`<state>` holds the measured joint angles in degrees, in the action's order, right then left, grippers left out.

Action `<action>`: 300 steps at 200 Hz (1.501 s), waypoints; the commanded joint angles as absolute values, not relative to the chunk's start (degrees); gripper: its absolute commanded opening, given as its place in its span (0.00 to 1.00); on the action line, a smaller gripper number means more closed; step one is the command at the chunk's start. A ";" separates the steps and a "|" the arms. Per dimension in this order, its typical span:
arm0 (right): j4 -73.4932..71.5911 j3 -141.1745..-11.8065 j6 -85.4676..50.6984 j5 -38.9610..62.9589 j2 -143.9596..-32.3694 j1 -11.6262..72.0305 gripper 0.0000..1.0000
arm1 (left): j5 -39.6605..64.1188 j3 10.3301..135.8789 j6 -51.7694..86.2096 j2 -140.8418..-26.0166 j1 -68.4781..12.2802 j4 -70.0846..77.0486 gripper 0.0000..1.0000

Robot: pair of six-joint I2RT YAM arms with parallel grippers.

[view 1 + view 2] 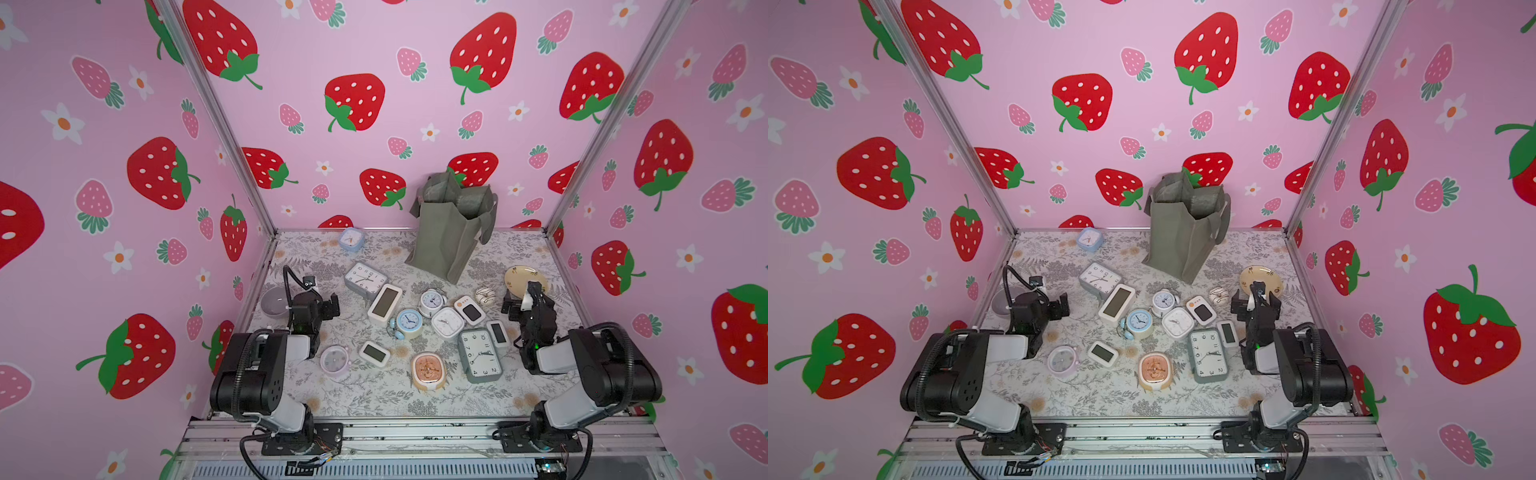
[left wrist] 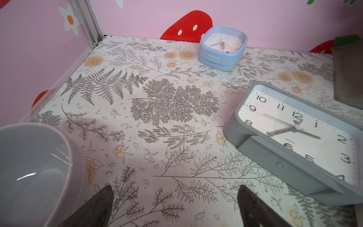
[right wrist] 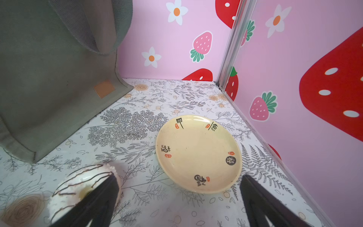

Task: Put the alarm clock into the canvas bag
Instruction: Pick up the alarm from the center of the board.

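The grey-green canvas bag [image 1: 451,237] [image 1: 1183,241] stands upright and open at the back of the table, its side filling part of the right wrist view [image 3: 49,78]. Several alarm clocks lie in the middle, among them a grey rectangular clock [image 1: 365,279] [image 2: 294,133], a blue twin-bell clock [image 1: 408,322] and a light-blue square clock [image 1: 351,239] [image 2: 223,47] near the back wall. My left gripper [image 1: 330,305] [image 2: 175,188] hovers open over bare cloth left of the clocks. My right gripper [image 1: 523,297] [image 3: 179,177] is open and empty at the right.
A grey bowl [image 1: 273,302] [image 2: 29,167] sits by the left wall beside my left gripper. A cream plate [image 1: 524,279] [image 3: 198,153] and an iced donut [image 1: 484,295] [image 3: 84,182] lie just ahead of my right gripper. Pink walls close three sides.
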<state>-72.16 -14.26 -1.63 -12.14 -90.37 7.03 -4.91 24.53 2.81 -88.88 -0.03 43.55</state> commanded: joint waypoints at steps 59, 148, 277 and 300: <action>-72.73 -14.95 -1.28 -12.83 -90.27 7.43 1.00 | -4.40 26.29 2.37 -88.92 0.23 43.82 0.99; -72.78 -14.96 -1.31 -12.83 -90.31 7.40 1.00 | -4.40 26.15 2.46 -88.80 0.24 44.03 0.99; -33.83 -30.45 -3.84 -15.56 -68.61 18.21 0.95 | -14.04 29.78 8.77 -56.63 -9.59 16.94 0.92; -22.23 -36.58 -9.51 -5.23 -65.65 20.08 0.94 | -8.22 33.64 12.05 -51.43 -12.26 11.10 0.95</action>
<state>-39.46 -32.01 -3.60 -13.39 -67.99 18.83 -11.31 29.65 7.46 -54.57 -10.04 21.30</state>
